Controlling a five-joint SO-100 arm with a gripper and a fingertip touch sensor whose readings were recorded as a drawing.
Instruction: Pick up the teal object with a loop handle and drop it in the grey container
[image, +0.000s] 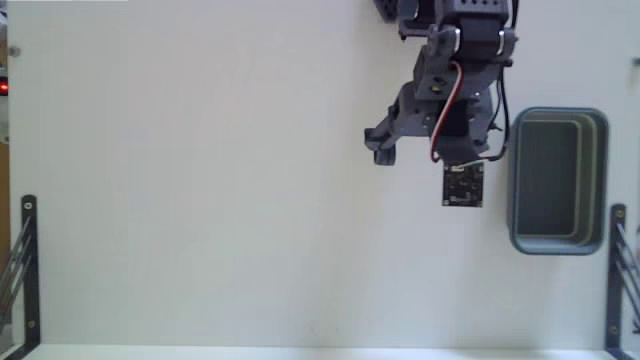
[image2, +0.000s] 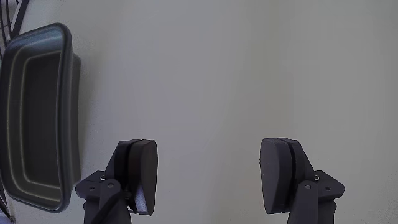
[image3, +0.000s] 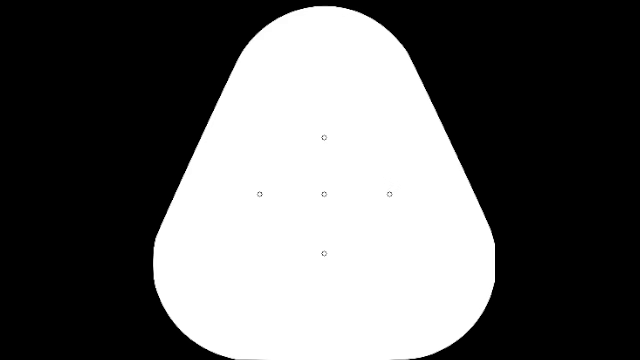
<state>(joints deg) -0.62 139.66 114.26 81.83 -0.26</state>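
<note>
Nearest the lens in the wrist view, the claw (image2: 208, 180) is being held wide apart, with nothing sitting between the two dark fingers (image2: 143, 174), just bare pale tabletop (image2: 217, 74) showing through the gap. So nothing is being carried right now.

Going left to right in the fixed view: the whole left and middle of the tabletop is being left bare, and no teal object with a loop handle is being picked up by either camera. Honestly it can't be told where it is; it might be hidden under the arm, already down inside the bin, or just out of frame. The arm (image: 455, 90) is being hung from the top edge right of centre, with a small circuit board (image: 463, 185) dangling at its lower end, just beside the bin. Furthest right, the grey container (image: 600, 180) is being parked near the edge, and what's visible of its inside is looking dark and empty. In the wrist view the same container (image2: 65, 87) is being seen off to the left, again with no teal showing in the part that's in view.

Progress-wise, probably either nothing is being started yet or the drop is done; it can't be settled from this.
</note>
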